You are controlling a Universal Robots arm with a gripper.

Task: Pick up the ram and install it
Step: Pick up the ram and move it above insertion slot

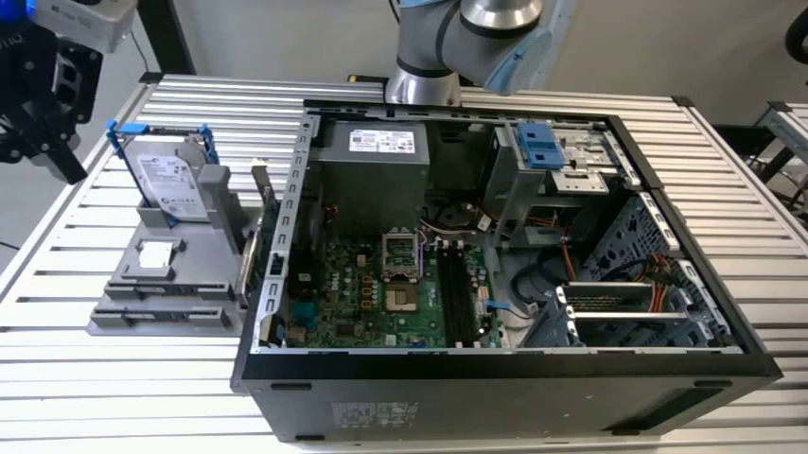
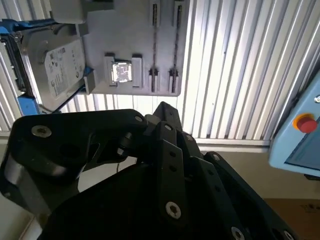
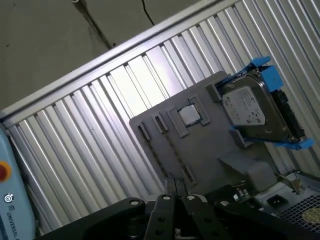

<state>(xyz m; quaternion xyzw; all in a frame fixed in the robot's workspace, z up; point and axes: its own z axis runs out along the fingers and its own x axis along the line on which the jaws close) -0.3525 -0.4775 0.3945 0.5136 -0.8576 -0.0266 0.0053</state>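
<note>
One open computer case (image 1: 505, 388). One hard drive (image 1: 168, 184) in blue frame. One grey holder tray (image 1: 189, 284). One small square chip (image 1: 154, 253). One claw (image 3: 174, 187). One slatted counter (image 1: 114, 397). One red button (image 2: 305, 122).

The exterior view's left edge cuts off the hand (image 1: 38, 118).

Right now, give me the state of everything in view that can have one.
computer case, on its side, panel off, inside exposed
hard drive, upright in its blue frame, docked in the gray fixture
square chip, flat in a fixture recess
motherboard slots, look empty
gripper, hovering above the fixture, touching nothing
</note>
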